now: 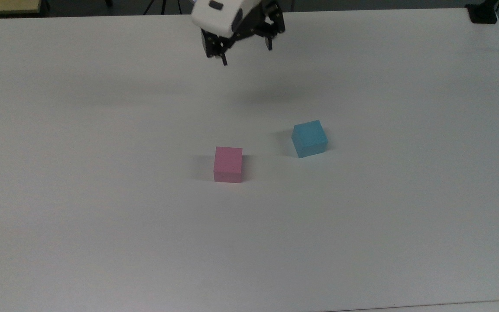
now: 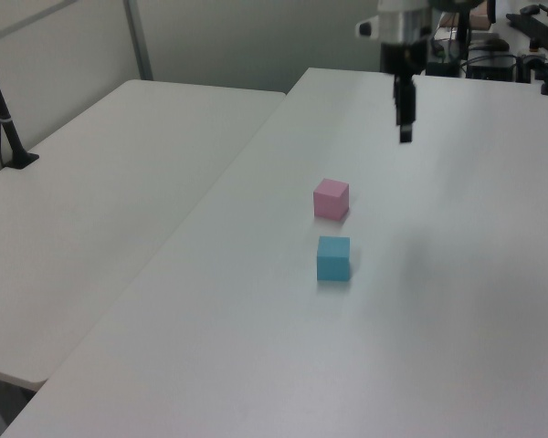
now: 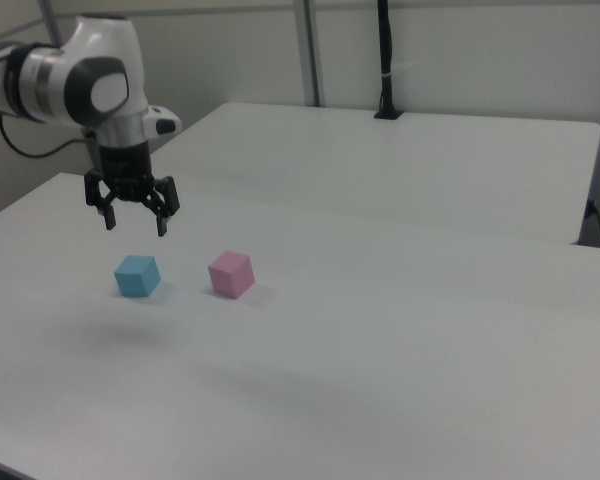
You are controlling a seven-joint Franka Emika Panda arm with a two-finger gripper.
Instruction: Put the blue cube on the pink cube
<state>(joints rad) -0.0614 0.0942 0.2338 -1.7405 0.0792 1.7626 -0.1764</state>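
The blue cube (image 1: 309,138) (image 2: 333,258) (image 3: 137,275) rests on the white table, a little apart from the pink cube (image 1: 228,164) (image 2: 331,198) (image 3: 230,273). My gripper (image 1: 246,53) (image 2: 405,130) (image 3: 136,223) hangs in the air above the table, open, with nothing between its fingers. In the right view it hovers above the blue cube; in the top view it is toward the table's far edge, well beyond both cubes.
The white table (image 1: 102,238) is wide, with bare surface around the cubes. A second white table (image 2: 91,201) (image 3: 410,160) adjoins it. A black post (image 2: 2,114) (image 3: 385,60) stands on that second table. A black clamp (image 1: 482,14) sits at the far right corner in the top view.
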